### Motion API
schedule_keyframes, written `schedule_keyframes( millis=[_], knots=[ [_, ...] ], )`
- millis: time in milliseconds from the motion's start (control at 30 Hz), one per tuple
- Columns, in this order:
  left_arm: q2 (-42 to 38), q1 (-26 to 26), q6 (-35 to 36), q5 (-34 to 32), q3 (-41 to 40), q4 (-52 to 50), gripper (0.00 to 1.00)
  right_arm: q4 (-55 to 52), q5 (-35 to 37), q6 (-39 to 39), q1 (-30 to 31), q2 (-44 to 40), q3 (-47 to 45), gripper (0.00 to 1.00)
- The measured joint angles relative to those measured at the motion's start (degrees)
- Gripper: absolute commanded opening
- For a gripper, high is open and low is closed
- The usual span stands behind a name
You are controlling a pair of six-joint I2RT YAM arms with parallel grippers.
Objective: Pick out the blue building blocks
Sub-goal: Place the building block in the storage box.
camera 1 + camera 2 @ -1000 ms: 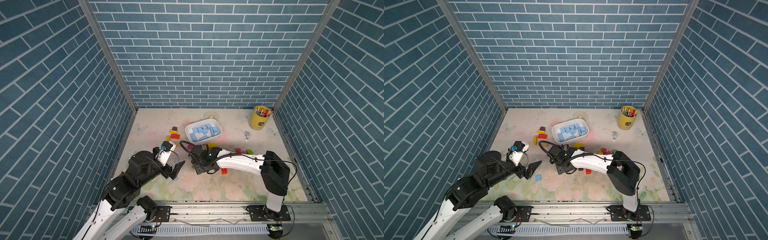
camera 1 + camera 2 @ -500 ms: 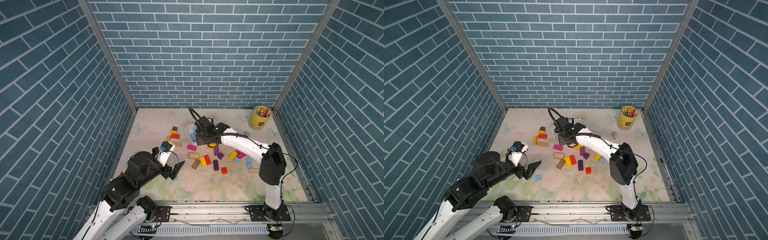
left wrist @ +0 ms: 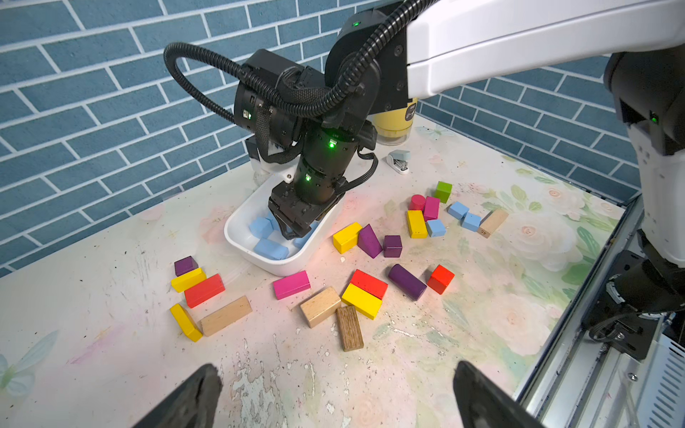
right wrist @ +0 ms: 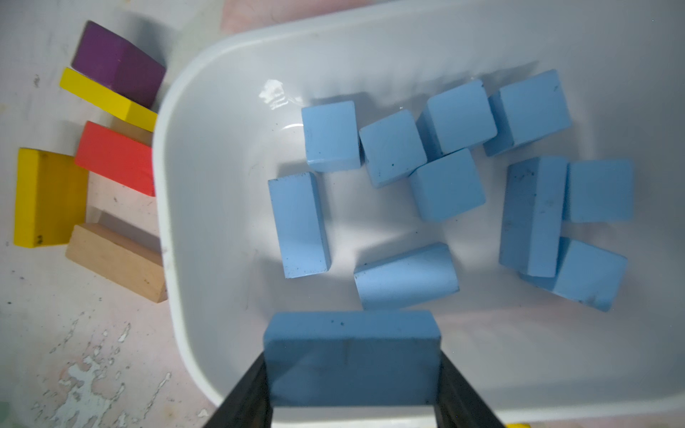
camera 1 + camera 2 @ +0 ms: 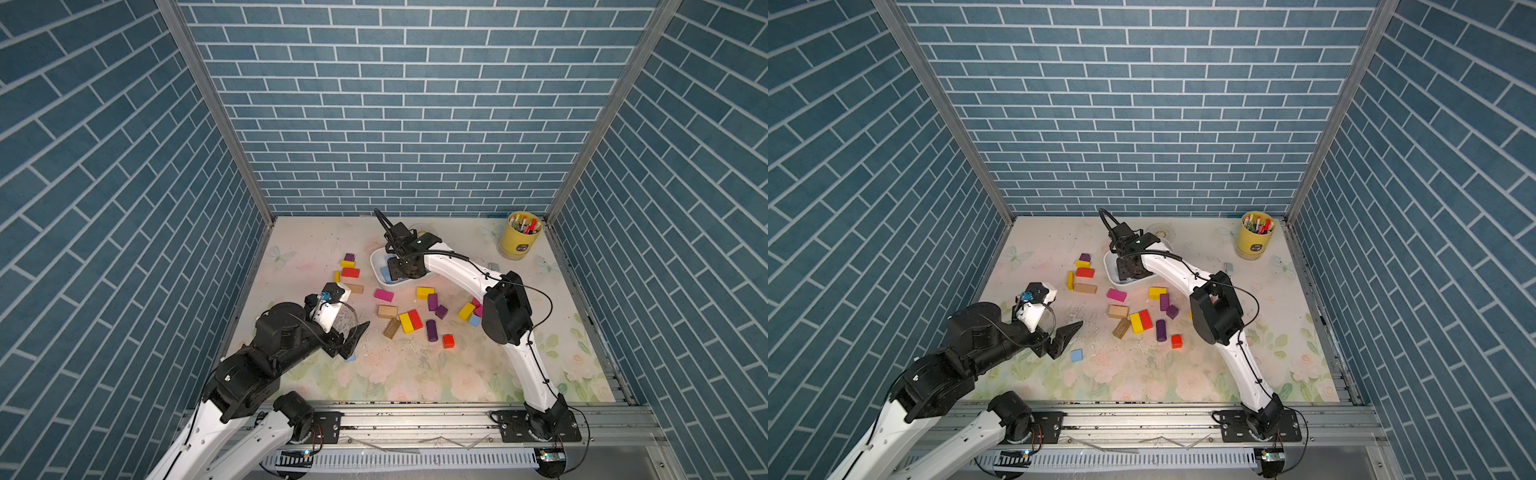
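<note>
Matt blue blocks (image 4: 448, 185), glossy white plastic tray (image 4: 222, 111), bare wooden block (image 4: 115, 259)

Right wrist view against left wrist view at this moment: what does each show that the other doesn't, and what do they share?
Only the right wrist view: a blue brick clamped in the right end effector, above ten loose blue blocks that can be counted in the white bin.
Only the left wrist view: three blue blocks lying outside the bin, the stapler, and the open left end effector.
Both: the white bin, and the purple, yellow, red and tan blocks beside it.
</note>
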Motion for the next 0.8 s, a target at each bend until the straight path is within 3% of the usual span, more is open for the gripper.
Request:
schedule_keyframes(
  millis=[167, 400, 567, 800],
  knots=[
    [0.55, 0.07, 0.02, 0.0, 0.0, 0.0, 0.99, -0.55, -1.57, 0.02, -0.35, 2.4, 1.88, 0.68],
    [0.59, 0.33, 0.22, 0.02, 0.0, 0.0, 0.99, -1.46, -2.54, 0.02, -1.09, 3.96, 3.85, 0.9],
    [0.7, 0.44, 0.22, 0.02, 0.0, -0.02, 0.99, -1.92, -2.8, 0.0, -1.29, 3.96, 3.87, 0.98],
    [0.7, 0.48, 0.24, 0.02, 0.0, -0.02, 0.99, -0.31, -1.44, 0.0, -1.31, -2.45, -3.32, 0.99]
  ],
)
